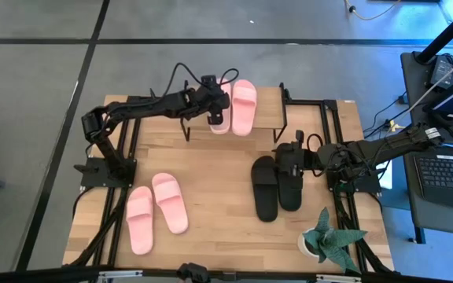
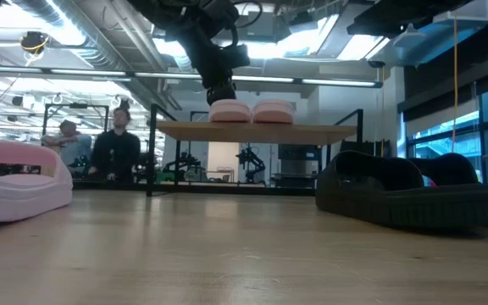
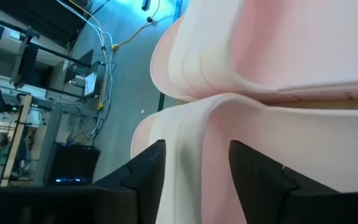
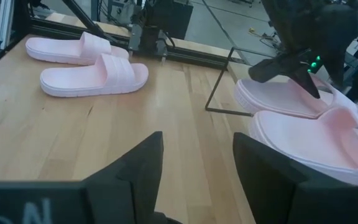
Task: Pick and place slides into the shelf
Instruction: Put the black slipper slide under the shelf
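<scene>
From above, two pink slides [image 1: 237, 107] lie side by side on the shelf [image 1: 270, 115] in the upper middle of the frame, long axes running up and down the picture. The left gripper [image 1: 216, 101] sits over the left one, fingers apart around its edge rather than pinching it. A second pink pair [image 1: 156, 211] lies at lower left, tilted slightly, and the black pair [image 1: 276, 187] at centre right, also lengthwise up the frame; the right gripper [image 1: 293, 157] hovers above them with fingers spread, holding nothing. I'd judge two of six placed, four left.

At table height, the shelved pair [image 2: 252, 111] shows end-on at upper centre, the left arm coming down onto it.

The left wrist picture shows the two pink slides at centre and right, the dark fingers [image 3: 143, 171] standing apart on either side of the nearer one's edge.

The right wrist sees the shelved slides [image 4: 303, 118] at right and the waiting pink pair [image 4: 89, 65] at upper left.
</scene>
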Controlling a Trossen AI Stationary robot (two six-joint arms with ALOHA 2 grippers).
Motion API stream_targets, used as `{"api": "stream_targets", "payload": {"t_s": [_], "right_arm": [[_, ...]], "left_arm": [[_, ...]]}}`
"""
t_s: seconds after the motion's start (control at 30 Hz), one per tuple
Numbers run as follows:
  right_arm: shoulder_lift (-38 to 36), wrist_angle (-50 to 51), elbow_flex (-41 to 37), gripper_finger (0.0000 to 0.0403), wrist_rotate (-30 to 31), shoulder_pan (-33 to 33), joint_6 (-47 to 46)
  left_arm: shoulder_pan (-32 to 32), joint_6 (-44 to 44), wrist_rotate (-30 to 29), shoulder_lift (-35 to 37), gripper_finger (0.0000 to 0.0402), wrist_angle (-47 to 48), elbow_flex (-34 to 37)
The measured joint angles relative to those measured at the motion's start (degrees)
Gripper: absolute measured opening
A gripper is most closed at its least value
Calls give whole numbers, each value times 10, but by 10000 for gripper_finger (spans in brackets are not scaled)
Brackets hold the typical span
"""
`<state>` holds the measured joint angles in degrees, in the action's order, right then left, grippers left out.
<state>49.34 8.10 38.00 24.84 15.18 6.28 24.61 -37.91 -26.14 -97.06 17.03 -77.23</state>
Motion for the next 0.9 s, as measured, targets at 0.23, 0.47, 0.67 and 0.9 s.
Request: {"api": "stream_targets", "payload": {"t_s": [0.23, 0.47, 0.67, 0.9], "right_arm": [[0, 1, 0, 196, 0, 0, 0], [0, 5, 0, 196, 0, 0, 0], [0, 5, 0, 196, 0, 0, 0], [0, 5, 0, 196, 0, 0, 0]], "left_arm": [[-3, -2, -4, 0, 170, 0, 0], [-3, -2, -4, 0, 170, 1, 0], [-3, -3, -4, 0, 170, 4, 0], [-3, -3, -28, 0, 210, 4, 0]]}}
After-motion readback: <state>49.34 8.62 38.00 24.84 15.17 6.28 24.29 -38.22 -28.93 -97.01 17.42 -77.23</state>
